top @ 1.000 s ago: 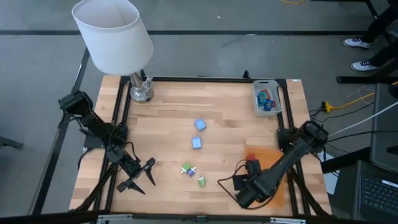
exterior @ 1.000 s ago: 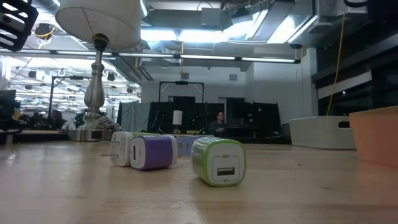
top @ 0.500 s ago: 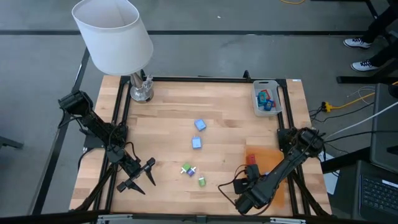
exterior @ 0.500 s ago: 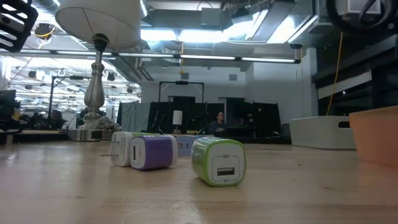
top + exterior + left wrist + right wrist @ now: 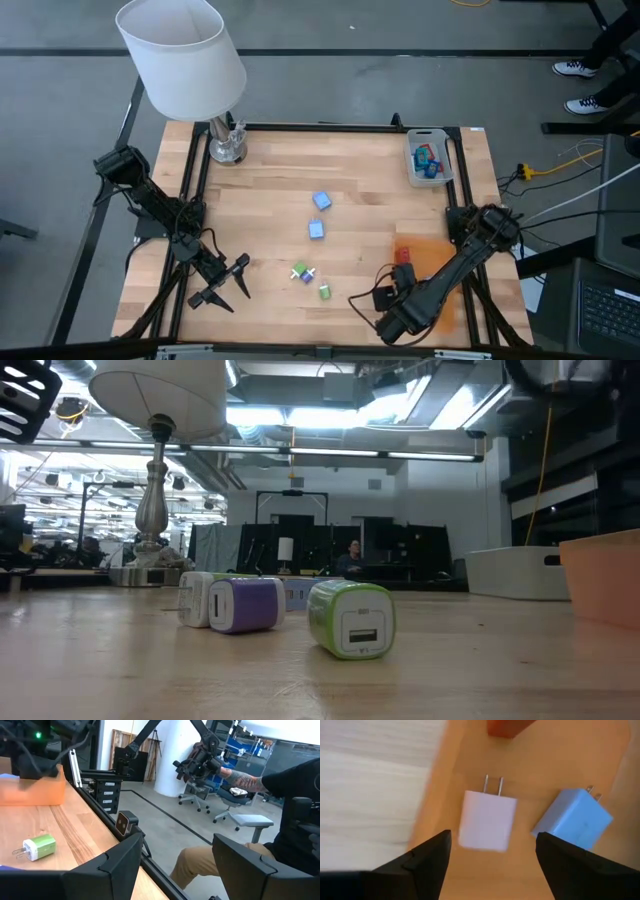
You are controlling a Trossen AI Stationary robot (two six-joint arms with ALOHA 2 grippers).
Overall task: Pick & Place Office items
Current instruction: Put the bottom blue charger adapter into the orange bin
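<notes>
A: What do your office items look like?

B: They're small plug-in charger cubes. Two green ones and a purple one [image 5: 245, 604] cluster near the table's [image 5: 260, 190] front middle, and two blue ones [image 5: 318, 215] lie at its centre. On the orange sheet [image 5: 432, 258], a pale lilac cube [image 5: 486, 820] with two prongs lies beside a light blue cube [image 5: 573, 820].

A: And your grippers?

B: Your right gripper [image 5: 492, 855] hangs over those two, fingers spread, holding nothing. Your left gripper [image 5: 228, 283] waits at the front left, open too.
</notes>
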